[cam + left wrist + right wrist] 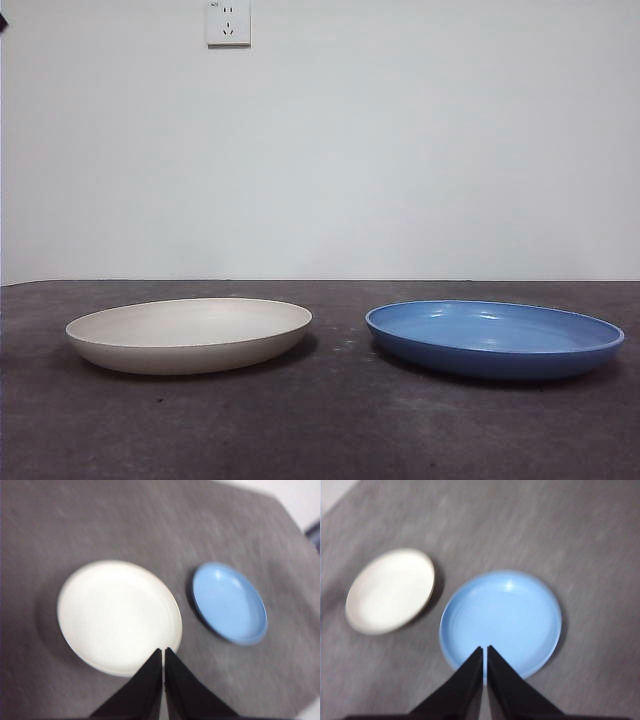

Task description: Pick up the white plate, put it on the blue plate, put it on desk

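Note:
The white plate (190,334) rests flat on the desk (330,430) at the left, and the blue plate (494,338) rests beside it at the right, a gap between them. From above, my left gripper (163,651) hangs shut over the near rim of the white plate (117,615), holding nothing; the blue plate (229,602) lies off to one side. My right gripper (484,649) is shut and empty, high above the blue plate (502,620), with the white plate (390,590) next to it. Only the tip of my left gripper shows in the front view.
A pale wall with a white power socket (228,22) stands behind the desk. A tiny dark arm tip (3,20) shows at the top left corner.

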You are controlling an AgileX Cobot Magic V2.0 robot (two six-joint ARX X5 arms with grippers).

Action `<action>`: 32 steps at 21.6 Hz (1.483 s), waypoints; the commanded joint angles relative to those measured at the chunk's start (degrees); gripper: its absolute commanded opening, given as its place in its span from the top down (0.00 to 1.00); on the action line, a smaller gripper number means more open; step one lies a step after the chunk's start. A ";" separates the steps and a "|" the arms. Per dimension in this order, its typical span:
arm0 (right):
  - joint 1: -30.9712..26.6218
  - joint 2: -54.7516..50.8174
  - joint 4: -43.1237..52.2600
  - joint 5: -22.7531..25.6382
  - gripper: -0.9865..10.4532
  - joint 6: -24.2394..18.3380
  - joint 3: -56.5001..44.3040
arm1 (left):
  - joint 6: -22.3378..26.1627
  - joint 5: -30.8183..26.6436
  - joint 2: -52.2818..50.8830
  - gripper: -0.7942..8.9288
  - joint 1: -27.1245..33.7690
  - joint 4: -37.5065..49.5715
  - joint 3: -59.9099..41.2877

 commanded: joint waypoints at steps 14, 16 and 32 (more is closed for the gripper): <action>5.27 3.85 -8.15 -0.87 0.91 -6.36 1.40 | 7.21 0.63 1.84 0.90 -6.34 -6.23 1.55; 5.27 3.85 -8.15 -0.87 0.91 -6.05 1.40 | 7.19 0.63 1.84 0.82 -6.34 -6.23 1.55; 5.27 3.85 -8.13 -0.83 0.53 -4.26 1.40 | 2.58 -1.99 2.51 0.43 -6.34 -3.26 1.57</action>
